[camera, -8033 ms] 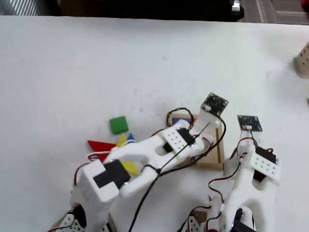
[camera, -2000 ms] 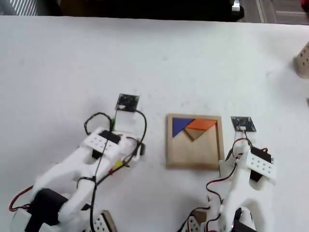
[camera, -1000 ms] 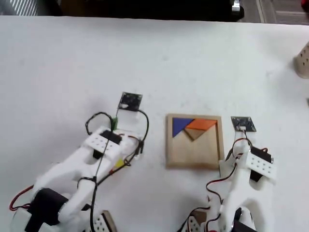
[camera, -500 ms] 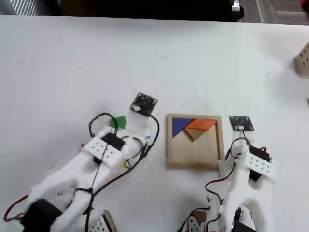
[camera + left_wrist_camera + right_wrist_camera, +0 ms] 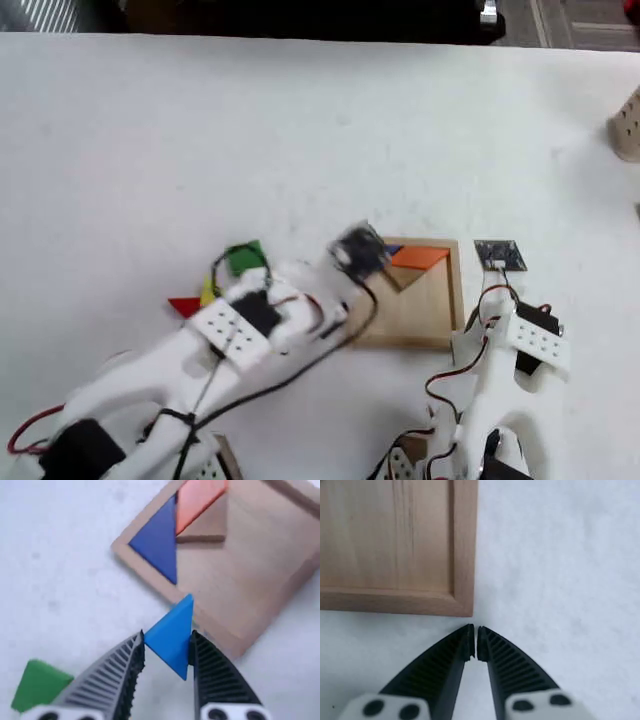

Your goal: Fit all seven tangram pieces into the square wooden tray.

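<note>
light blue and flat, the small triangle (image 5: 172, 630) is pinched in our left gripper (image 5: 166, 636) at the edge of the wooden tray (image 5: 250, 565); a dark blue triangle (image 5: 160, 542) and orange piece (image 5: 197, 497) lie inside. our right gripper (image 5: 474, 642) rests closed, empty, beside it.

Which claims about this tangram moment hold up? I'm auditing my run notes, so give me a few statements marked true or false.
1. The left gripper holds a light blue triangle. True.
2. The wooden tray holds all seven pieces. False: most of its floor is bare; a dark blue triangle and an orange piece lie in it.
3. The right gripper is shut and empty, just off a tray corner. True.
4. The green piece lies inside the tray. False: it lies on the table, outside the tray.
</note>
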{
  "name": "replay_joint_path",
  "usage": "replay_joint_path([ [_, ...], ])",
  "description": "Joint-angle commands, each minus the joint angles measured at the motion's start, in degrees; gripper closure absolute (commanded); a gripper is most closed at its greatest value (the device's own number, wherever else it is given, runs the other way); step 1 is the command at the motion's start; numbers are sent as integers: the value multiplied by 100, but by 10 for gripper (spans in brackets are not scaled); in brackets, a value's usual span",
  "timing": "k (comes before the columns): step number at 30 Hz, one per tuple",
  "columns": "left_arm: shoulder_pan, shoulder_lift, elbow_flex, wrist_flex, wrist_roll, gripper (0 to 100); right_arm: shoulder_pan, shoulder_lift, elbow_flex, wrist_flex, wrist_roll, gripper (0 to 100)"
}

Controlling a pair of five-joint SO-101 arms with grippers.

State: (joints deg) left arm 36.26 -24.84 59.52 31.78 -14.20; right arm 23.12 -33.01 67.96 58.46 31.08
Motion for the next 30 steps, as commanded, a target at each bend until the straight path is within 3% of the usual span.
replay_joint_path([
  [1, 629, 470, -475, -730, -870, 872, -48, -180, -18, -75, 62, 978],
  [7, 1077, 2000, -1749, -624, -1890, 876, -48, -180, -18, -75, 62, 978],
  [11, 1182, 3108, -2734, -527, -1916, 872, -48, -180, -18, -75, 62, 978],
  [14, 1156, 3538, -3297, 44, -1952, 868, -48, -180, -18, -75, 62, 978],
  [19, 1165, 3530, -3631, 923, -1908, 726, -57, -171, -18, -145, 62, 978],
  [27, 1182, 2501, -3182, 1020, -1820, 772, -48, -171, -18, -145, 62, 978],
  [30, 1191, 1877, -2699, 818, -1011, 784, -48, -163, -18, -145, 62, 978],
])
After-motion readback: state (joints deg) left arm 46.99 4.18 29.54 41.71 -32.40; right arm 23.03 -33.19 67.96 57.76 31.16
